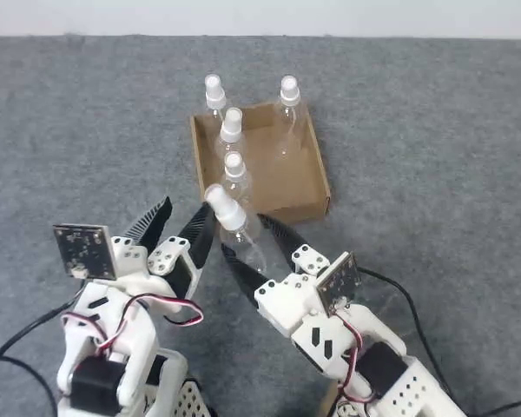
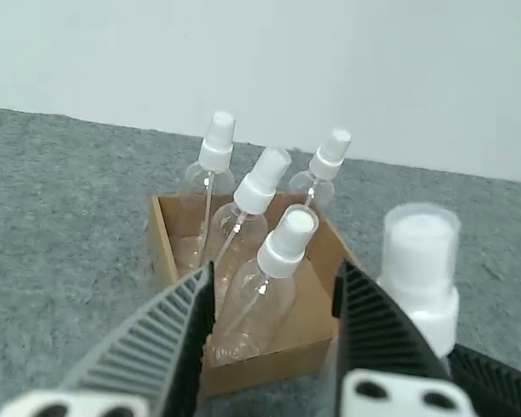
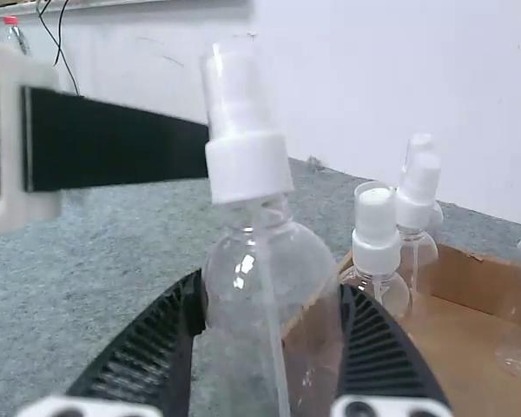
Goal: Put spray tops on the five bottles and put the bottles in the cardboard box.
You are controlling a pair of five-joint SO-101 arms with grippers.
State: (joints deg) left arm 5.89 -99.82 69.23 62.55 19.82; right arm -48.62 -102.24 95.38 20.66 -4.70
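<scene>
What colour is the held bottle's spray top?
The spray top is white; the right wrist view shows it best.

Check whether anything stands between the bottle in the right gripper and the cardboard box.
Nothing lies between the held bottle and the cardboard box. Inside, however, a standing bottle is just behind the near wall, directly ahead. The box floor is bare toward the right in the high view.

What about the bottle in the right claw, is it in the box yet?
No, the right claw holds that spray bottle just outside the cardboard box.
</scene>
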